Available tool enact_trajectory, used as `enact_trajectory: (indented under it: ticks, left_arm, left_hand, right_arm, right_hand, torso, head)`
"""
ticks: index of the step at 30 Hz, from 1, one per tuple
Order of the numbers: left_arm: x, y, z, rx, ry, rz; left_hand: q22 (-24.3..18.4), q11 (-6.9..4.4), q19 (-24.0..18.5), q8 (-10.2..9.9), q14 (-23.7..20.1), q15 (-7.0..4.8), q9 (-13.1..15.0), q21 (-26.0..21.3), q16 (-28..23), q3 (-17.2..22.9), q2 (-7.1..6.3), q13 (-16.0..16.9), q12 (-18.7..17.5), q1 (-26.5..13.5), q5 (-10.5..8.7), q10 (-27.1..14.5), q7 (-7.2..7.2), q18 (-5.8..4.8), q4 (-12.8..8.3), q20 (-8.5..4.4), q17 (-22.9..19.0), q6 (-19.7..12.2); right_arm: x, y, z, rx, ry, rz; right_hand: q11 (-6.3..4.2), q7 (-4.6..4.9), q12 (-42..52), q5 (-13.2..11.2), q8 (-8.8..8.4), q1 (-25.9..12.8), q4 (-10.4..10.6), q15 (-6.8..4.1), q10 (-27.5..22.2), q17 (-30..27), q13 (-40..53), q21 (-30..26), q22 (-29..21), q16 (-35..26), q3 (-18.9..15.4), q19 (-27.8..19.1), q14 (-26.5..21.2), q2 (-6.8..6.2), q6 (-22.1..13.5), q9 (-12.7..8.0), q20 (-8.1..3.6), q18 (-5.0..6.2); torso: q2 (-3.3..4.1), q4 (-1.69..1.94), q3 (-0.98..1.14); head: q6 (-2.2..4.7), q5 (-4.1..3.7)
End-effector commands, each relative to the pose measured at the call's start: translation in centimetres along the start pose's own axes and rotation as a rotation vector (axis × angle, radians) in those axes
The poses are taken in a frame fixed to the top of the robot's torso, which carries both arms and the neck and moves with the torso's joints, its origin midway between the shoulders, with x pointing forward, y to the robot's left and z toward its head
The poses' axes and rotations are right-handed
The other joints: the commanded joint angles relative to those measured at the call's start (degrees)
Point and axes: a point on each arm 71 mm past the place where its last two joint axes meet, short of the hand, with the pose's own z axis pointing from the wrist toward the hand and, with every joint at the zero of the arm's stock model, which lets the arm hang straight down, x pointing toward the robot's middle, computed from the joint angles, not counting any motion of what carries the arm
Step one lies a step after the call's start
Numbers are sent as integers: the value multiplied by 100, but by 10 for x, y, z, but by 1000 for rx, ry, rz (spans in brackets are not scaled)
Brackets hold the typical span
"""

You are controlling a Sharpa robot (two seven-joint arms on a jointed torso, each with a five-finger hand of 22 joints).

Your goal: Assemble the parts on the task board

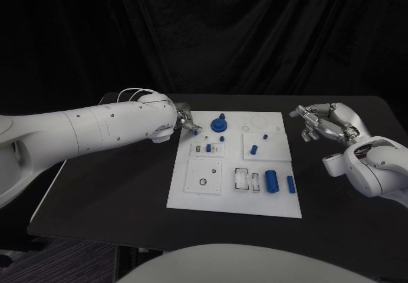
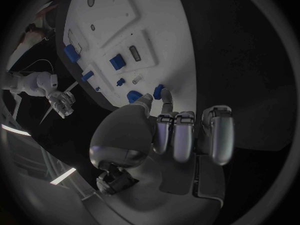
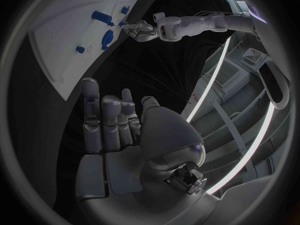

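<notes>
Currently, the white task board (image 1: 236,197) is seen lying flat in the middle of the black table (image 1: 111,194), with blue parts spread over it. At the board's far left edge the left hand (image 1: 183,123) is positioned, its fingertips lowered to a small blue part (image 1: 196,132) there. In the left wrist view this small blue piece (image 2: 159,91) is seen next to the thumb and a fingertip (image 2: 166,105) right at the board's rim, while the remaining fingers are curled loosely beside it. A round blue gear-like part is seen just beside the small one.

Just beyond the left hand the round blue gear-like part (image 1: 219,124) is found on the board's far section. Nearer the robot, a large blue cylinder (image 1: 272,180) and a slimmer blue peg (image 1: 290,184) are laid side by side on the near right part of the board, next to white rectangular slots (image 1: 243,178).

The right hand (image 1: 325,122) is held above the table off the board's right edge, well apart from the parts. Its fingers (image 3: 100,120) are extended and apart, and nothing is held in them.
</notes>
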Motion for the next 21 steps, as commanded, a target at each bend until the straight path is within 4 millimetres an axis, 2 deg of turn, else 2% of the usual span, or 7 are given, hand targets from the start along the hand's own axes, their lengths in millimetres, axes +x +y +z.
enact_trajectory:
  ticks: [1, 4, 8, 11, 17, 21]
  left_arm:
    - [2, -2, 0, 19, 13, 7]
    - [3, -2, 1, 18, 16, 8]
    - [3, -1, 1, 19, 17, 9]
    - [4, -2, 1, 21, 19, 9]
    - [5, -2, 1, 26, 25, 11]
    - [5, -2, 1, 26, 29, 13]
  left_hand:
    - [610, 39, -29, -24, 585, 43, -13, -26, 15, -14, 35, 1509, 21, 23, 34, 611, -11, 94, 20, -5, 1509, -35]
    - [612, 41, -29, -45, 585, 46, -28, -26, 15, -9, 45, 1509, 21, 33, 50, 611, -8, 94, 19, -2, 1509, -32]
    - [611, 44, -32, -64, 585, 49, -43, -29, 15, -4, 55, 1509, 21, 42, 66, 611, -6, 95, 19, 1, 1509, -28]
    - [616, 50, -34, -156, 585, 57, -110, -35, 15, 28, 68, 1509, 21, 113, 277, 611, -4, 96, -9, 14, 1509, 7]
    - [621, 47, -37, -232, 585, 57, -158, -41, 15, 102, 96, 1509, 21, 202, 462, 611, -9, 97, -50, 18, 1509, 34]
    - [632, 43, -35, -305, 585, 54, -198, -44, 15, 204, 78, 1509, 21, 279, 732, 611, -14, 97, -100, 16, 1509, 62]
  right_arm:
    - [1, -2, -1, 19, 10, 2]
    - [1, -2, -1, 19, 10, 1]
    - [1, -2, -1, 19, 10, 1]
    - [1, -2, -1, 19, 11, 2]
    - [1, -2, -1, 20, 11, 2]
    - [1, -2, -1, 20, 11, 2]
  right_hand:
    - [-8, -23, -21, 36, 10, 51, -7, -7, -52, -8, -7, -25, -9, -22, 66, -49, -39, -44, 38, -10, 6, 36]
    - [-9, -23, -23, 42, 10, 60, -11, -8, -57, -16, -12, -30, -11, -25, 74, -51, -43, -48, 39, -11, 6, 37]
    - [-10, -24, -28, 50, 10, 71, -13, -9, -65, -14, -21, -26, -8, -23, 86, -48, -42, -53, 40, -12, 6, 36]
    - [-9, -23, -32, 50, 10, 70, -12, -10, -74, -13, -30, -29, -9, -22, 87, -49, -42, -53, 41, -12, 6, 37]
    - [-8, -21, -32, 45, 12, 62, 2, -9, -72, -15, -30, -30, -8, -22, 94, -49, -42, -48, 46, -13, 5, 36]
    - [-8, -21, -32, 45, 12, 62, 2, -9, -72, -15, -30, -30, -8, -22, 94, -49, -42, -48, 46, -13, 5, 36]
  torso:
    - [-2, 0, 2]
    - [-2, 2, 2]
    - [-2, 2, 3]
    - [-2, 2, 3]
    - [-4, 0, 3]
    - [-3, 6, 3]
  head:
    - [0, -15]
    - [0, 5]
    - [0, -9]
    - [0, -4]
    - [0, -5]
    - [0, -4]
